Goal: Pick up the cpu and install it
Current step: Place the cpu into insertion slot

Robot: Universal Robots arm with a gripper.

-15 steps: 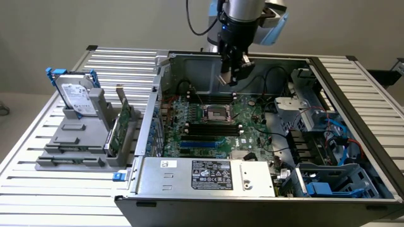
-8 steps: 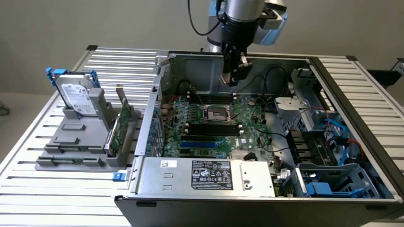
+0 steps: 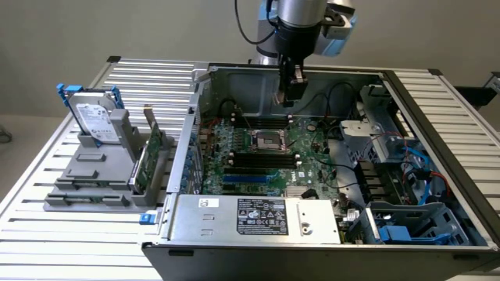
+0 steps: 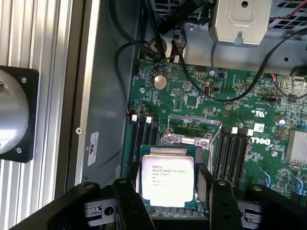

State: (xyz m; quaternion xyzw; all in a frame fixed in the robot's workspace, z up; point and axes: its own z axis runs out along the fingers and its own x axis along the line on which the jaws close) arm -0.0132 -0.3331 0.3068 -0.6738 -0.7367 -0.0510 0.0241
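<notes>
Upper centre of the exterior view, your black gripper (image 3: 291,93) clamps the flat silver-grey square cpu (image 4: 167,179) over the green motherboard (image 3: 270,153)

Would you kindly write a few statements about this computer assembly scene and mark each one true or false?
1. The tool holds the cpu between its fingers. True.
2. The cpu sits in the socket. False: the socket is open and empty, and the cpu is held up above the motherboard.
3. The hard drive stands upright in the grey holder, outside the case, on the exterior view's left. True.
4. The case is closed on top. False: it is open, and the motherboard inside is in plain sight.
</notes>
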